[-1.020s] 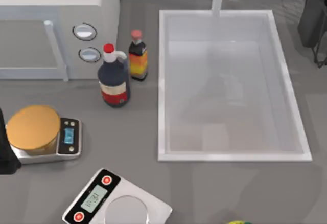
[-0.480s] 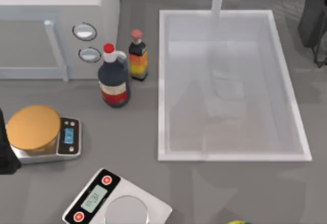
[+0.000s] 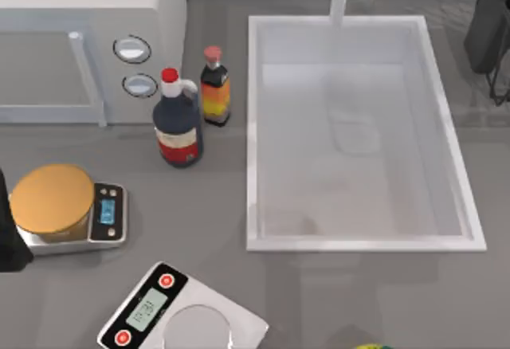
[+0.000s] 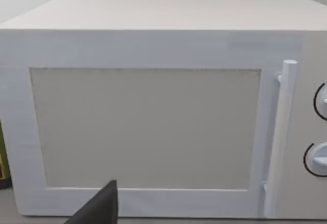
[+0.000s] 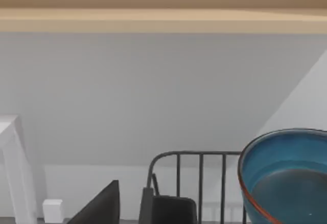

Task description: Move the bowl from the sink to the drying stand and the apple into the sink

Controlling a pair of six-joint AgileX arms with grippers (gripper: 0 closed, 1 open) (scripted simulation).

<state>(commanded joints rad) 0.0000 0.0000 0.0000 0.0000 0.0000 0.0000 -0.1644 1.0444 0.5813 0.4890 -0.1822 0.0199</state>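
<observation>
Overhead, sink (image 3: 446, 138) basin bare, rim unobstructed

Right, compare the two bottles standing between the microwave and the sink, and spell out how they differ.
The dark bottle is wider and has a side handle; the slim bottle is narrower, with none. The dark bottle wears a red-and-white band low on its body; the slim bottle carries an orange-and-yellow label. The dark bottle stands nearer the table's front, the slim bottle closer to the sink. Both are upright, dark-bodied and red-capped.

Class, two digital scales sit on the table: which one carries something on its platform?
The scale near the table's left edge; it bears the round orange-topped container. The front scale has a bare platform.
</observation>
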